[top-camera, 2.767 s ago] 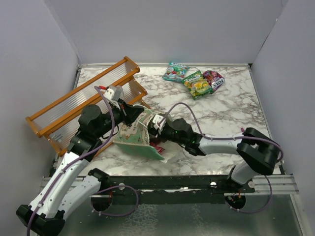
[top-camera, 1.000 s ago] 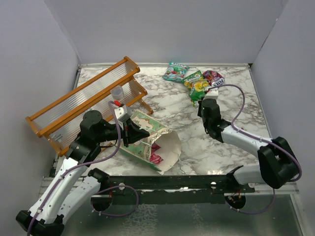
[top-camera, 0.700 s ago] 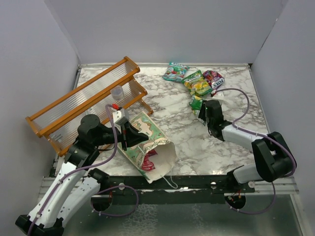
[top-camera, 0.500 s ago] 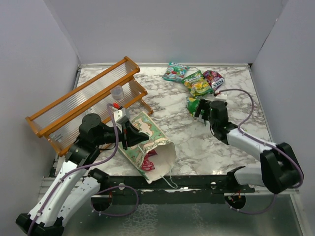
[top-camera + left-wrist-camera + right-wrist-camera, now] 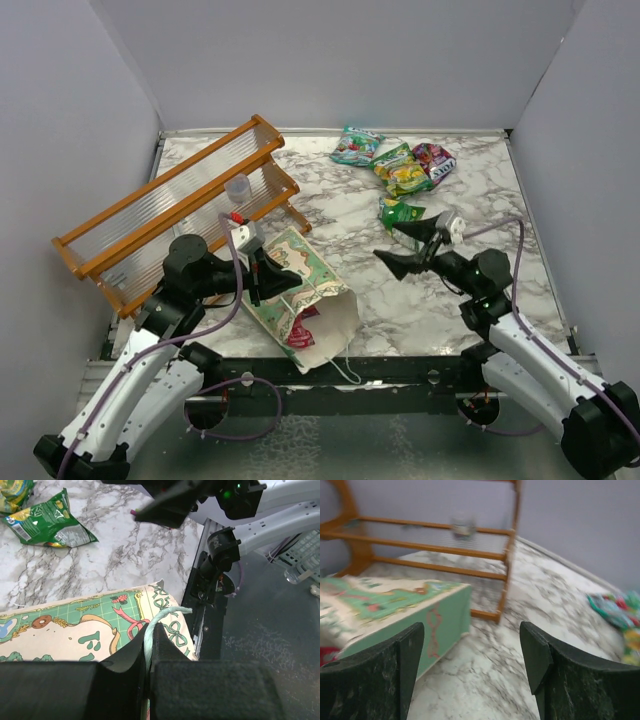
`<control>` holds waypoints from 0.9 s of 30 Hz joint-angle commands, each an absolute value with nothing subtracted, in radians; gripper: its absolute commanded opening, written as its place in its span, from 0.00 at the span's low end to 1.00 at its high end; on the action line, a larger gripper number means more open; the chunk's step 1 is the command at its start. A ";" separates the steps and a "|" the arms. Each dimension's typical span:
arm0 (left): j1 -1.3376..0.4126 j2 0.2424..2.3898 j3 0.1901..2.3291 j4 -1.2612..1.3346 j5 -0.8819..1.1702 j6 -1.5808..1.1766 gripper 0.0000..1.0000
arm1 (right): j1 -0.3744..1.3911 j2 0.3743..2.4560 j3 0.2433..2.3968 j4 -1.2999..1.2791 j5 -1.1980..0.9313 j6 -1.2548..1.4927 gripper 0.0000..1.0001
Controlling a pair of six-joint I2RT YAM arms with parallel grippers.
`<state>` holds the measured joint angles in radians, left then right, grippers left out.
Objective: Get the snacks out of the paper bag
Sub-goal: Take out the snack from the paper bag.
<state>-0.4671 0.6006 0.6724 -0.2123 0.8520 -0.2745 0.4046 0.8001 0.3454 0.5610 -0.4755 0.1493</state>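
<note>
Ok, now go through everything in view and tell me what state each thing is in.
Paper bag: on its side, mouth open toward the near edge.
Left gripper: shut on the bag's string handle.
Right gripper: open, empty, off the table.
Red packet: inside the bag's mouth.
Green packet: out, lying on the table.
Teal packet: out.
Yellow-green packet: out.
Purple packet: out.
Wooden rack: standing upright.

Table [image 5: 330, 195] is viewed whole from high behind the arm bases, looking down. Left wrist view is taken close over the paper bag [image 5: 75, 625], faced toward the right arm [image 5: 295, 497] — green packet [image 5: 47, 522] shared with overhead. Right wrist view is set low, faced at paper bag and rack [image 5: 440, 545] — both seen overhead too.
</note>
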 commanded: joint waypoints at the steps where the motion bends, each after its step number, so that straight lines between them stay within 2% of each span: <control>1: -0.468 0.558 0.674 -0.207 0.805 -0.275 0.00 | 0.465 0.696 0.255 0.914 -0.954 0.030 0.76; 5: -0.468 0.541 0.655 -0.180 0.767 -0.274 0.00 | 0.612 0.664 0.234 0.914 -1.077 -0.120 0.76; 9: -0.468 0.532 0.643 -0.177 0.744 -0.266 0.00 | 0.851 0.719 0.284 0.637 -1.085 -0.445 0.72; 13: -0.468 0.517 0.638 -0.179 0.730 -0.264 0.00 | 1.068 0.821 0.355 0.344 -0.868 -0.690 0.68; 16: -0.468 0.500 0.634 -0.175 0.715 -0.264 0.00 | 1.182 0.914 0.375 0.269 -0.637 -0.787 0.62; 21: -0.468 0.486 0.627 -0.167 0.704 -0.261 0.00 | 1.336 1.122 0.428 0.270 -0.296 -0.885 0.40; 27: -0.468 0.480 0.627 -0.171 0.703 -0.259 0.00 | 1.411 1.309 0.469 0.354 -0.134 -0.910 0.40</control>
<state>-0.4671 0.4961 0.6369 -0.1989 0.7265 -0.2710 1.3750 1.2343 0.4313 0.3023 -0.3443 -0.8490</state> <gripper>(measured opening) 0.011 0.392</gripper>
